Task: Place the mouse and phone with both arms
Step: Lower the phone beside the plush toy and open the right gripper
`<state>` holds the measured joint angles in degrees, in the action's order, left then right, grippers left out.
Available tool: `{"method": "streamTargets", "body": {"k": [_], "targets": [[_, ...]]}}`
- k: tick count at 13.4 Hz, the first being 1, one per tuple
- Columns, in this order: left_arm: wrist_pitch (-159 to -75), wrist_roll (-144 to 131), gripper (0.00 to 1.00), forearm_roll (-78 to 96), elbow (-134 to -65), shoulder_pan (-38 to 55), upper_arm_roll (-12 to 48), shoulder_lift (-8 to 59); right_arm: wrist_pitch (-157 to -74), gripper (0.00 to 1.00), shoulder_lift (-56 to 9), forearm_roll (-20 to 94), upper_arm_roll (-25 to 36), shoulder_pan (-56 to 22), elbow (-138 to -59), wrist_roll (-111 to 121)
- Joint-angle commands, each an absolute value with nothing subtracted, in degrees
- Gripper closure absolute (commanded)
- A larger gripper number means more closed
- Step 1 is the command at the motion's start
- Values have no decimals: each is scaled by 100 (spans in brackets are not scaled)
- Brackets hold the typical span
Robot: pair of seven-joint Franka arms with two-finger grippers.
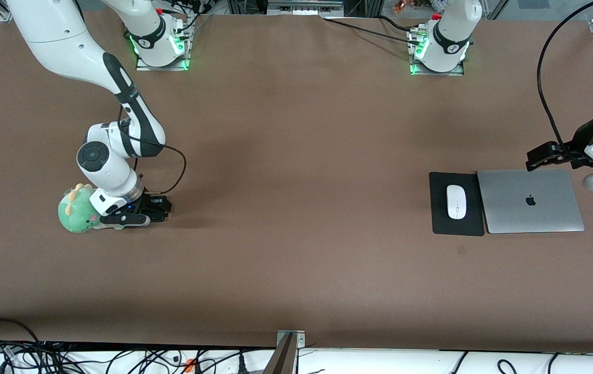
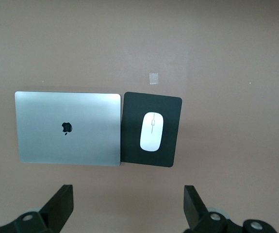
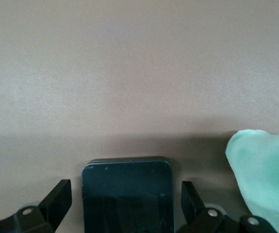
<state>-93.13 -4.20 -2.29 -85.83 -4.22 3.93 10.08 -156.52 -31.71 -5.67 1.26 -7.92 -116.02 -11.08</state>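
Note:
The white mouse (image 1: 456, 201) lies on a black mouse pad (image 1: 439, 221) toward the left arm's end of the table; it also shows in the left wrist view (image 2: 151, 131). My left gripper (image 1: 548, 156) hangs open and empty above the table beside the laptop, its fingers wide apart in the left wrist view (image 2: 128, 196). My right gripper (image 1: 155, 210) is down at the table toward the right arm's end. In the right wrist view (image 3: 124, 194) it is open, with the black phone (image 3: 127, 204) flat on the table between the fingers and a gap on each side. The gripper hides the phone in the front view.
A closed silver laptop (image 1: 530, 200) lies next to the mouse pad. A green plush toy (image 1: 74, 210) sits right beside the right gripper and also shows in the right wrist view (image 3: 263, 177). A small tape mark (image 1: 461, 250) is on the table, nearer the camera than the pad.

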Motion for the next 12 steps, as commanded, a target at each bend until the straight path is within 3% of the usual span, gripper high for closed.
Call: {"method": "streamTargets", "body": {"k": [1,4,8,12], "targets": [[-9237,-387,0,-123,-8534,-431,404,1002,-15102,0,-2822,-439,9,-694,-11471,-949],[-9237,-387,0,-123,-8534,-431,404,1002,-14373,0,-2558,-160,-9,-694,-11093,-941],[-9237,-387,0,-123,-8491,-431,404,984,-12634,0,-2312,754,61,-694,-10066,-108],[-9255,-369,0,-114,-8464,-457,404,984,-11596,0,-1611,809,517,-668,-9888,430]]}}
